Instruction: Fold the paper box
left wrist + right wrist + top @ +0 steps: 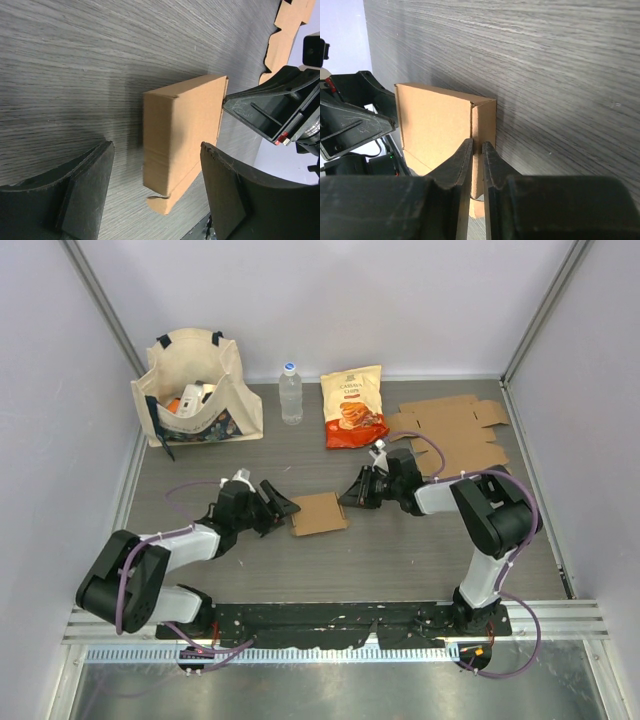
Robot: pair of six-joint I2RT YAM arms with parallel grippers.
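Cardboard box (318,513) lies flat between both grippers. My left gripper (283,506) stands released just left of it. The right gripper (352,492) is nearly clenched at its right edge, and I cannot tell if it grasps.

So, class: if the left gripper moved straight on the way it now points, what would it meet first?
Most likely the small folded brown cardboard box, lying directly ahead of the left gripper's open fingers; the right gripper is only beyond it.
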